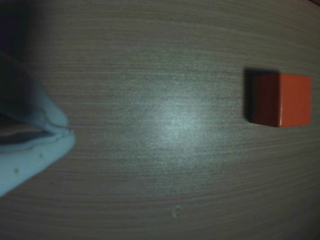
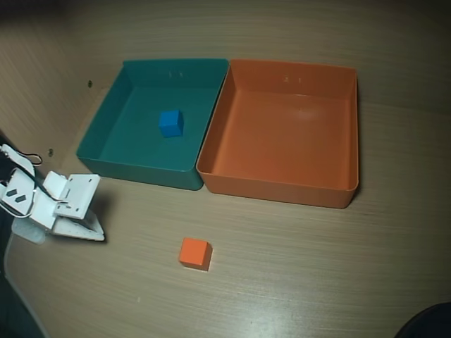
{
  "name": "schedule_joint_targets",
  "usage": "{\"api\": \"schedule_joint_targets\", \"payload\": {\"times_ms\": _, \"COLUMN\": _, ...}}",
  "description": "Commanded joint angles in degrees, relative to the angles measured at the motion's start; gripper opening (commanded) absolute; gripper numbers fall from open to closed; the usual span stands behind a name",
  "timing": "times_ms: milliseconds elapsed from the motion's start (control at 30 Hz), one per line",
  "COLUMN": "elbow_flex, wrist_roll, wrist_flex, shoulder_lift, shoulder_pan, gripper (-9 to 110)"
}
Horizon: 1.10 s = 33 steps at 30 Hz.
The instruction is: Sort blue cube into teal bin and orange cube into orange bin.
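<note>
The blue cube [image 2: 170, 122] lies on the floor of the teal bin [image 2: 107, 151] at the back left of the overhead view. The orange bin [image 2: 282, 186] stands right beside it and holds nothing. The orange cube [image 2: 195, 253] sits on the wooden table in front of the bins; it also shows at the right of the wrist view [image 1: 281, 99]. My gripper [image 2: 97, 232] is at the left of the overhead view, left of the orange cube and apart from it. In the wrist view its fingertips [image 1: 67, 131] touch each other, shut and empty.
The wooden table [image 2: 303, 267] extends in front of the bins. The arm's white body [image 2: 32, 197] stands at the left edge. A dark shape [image 2: 426, 324] sits at the bottom right corner.
</note>
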<state>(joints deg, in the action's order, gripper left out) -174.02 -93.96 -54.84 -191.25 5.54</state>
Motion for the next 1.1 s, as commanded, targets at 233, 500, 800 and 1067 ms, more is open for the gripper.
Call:
{"api": "schedule_joint_targets", "payload": {"times_ms": 233, "elbow_flex": 22.32, "wrist_roll": 0.26, "wrist_flex": 1.14, "shoulder_lift": 27.07, "shoulder_pan": -0.09, "gripper": 21}}
{"api": "schedule_joint_targets", "payload": {"times_ms": 500, "elbow_flex": 49.31, "wrist_roll": 0.09, "wrist_flex": 0.88, "shoulder_lift": 58.18, "shoulder_pan": -0.53, "gripper": 34}}
{"api": "schedule_joint_targets", "payload": {"times_ms": 800, "elbow_flex": 76.20, "wrist_roll": -0.88, "wrist_flex": 1.05, "shoulder_lift": 86.84, "shoulder_pan": -0.18, "gripper": 34}}
{"api": "schedule_joint_targets", "payload": {"times_ms": 1067, "elbow_flex": 88.77, "wrist_roll": -1.41, "wrist_flex": 0.62, "shoulder_lift": 100.28, "shoulder_pan": -0.09, "gripper": 34}}
